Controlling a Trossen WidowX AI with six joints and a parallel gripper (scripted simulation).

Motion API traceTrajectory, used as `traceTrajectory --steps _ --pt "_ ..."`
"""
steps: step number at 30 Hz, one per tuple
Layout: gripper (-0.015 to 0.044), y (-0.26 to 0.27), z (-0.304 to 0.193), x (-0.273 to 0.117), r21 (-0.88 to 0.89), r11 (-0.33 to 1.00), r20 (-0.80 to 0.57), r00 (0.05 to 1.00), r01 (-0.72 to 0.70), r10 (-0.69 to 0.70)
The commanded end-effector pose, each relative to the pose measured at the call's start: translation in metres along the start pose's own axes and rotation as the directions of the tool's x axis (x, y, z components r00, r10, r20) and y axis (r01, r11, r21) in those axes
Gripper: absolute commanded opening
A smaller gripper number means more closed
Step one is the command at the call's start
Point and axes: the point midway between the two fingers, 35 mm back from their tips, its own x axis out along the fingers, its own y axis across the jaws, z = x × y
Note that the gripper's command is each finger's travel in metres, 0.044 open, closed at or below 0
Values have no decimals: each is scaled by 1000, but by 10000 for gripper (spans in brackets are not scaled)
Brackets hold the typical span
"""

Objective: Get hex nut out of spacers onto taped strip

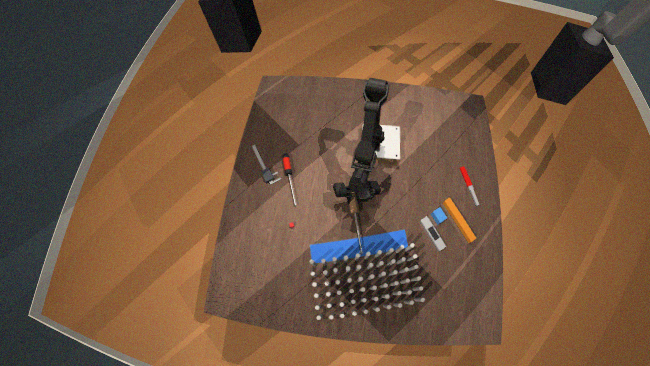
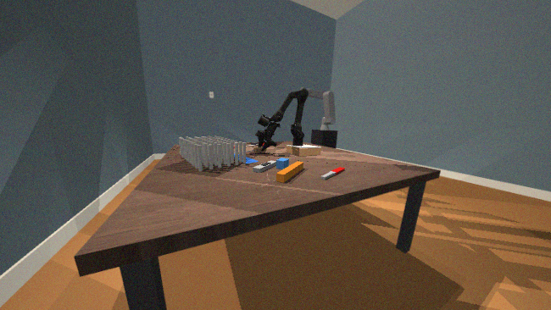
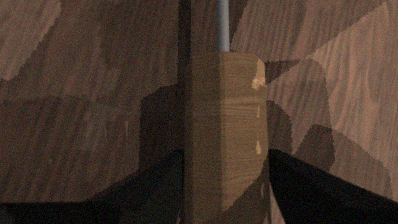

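Note:
My gripper (image 3: 225, 158) (image 1: 353, 196) is shut on the wooden handle of a long thin tool (image 3: 227, 125) (image 1: 357, 225). The tool's metal shaft reaches over the blue taped strip (image 1: 325, 251) (image 2: 251, 160), and its tip is at the front row of the standing metal spacers (image 1: 351, 290) (image 2: 208, 152). Whether the tip touches a spacer I cannot tell. The spacers stand upright in rows. The hex nut cannot be made out in any view. In the wrist view the shaft runs out of the top of the frame, so its tip is hidden there.
A red screwdriver (image 1: 287, 164) and a caliper (image 1: 262, 165) lie on the left. A small red object (image 1: 291, 225) lies left of the strip. On the right are a grey device (image 1: 437, 240), a blue block (image 1: 439, 215), an orange bar (image 1: 460, 220) and a red-handled tool (image 1: 466, 177).

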Motion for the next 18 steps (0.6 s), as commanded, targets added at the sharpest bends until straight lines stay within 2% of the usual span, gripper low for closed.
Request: traceTrajectory --steps 1,18 --pt "0 -4 8 -5 0 1000 19 1000 8 -8" --pt "0 -9 13 -13 3 1000 19 1000 9 -9"
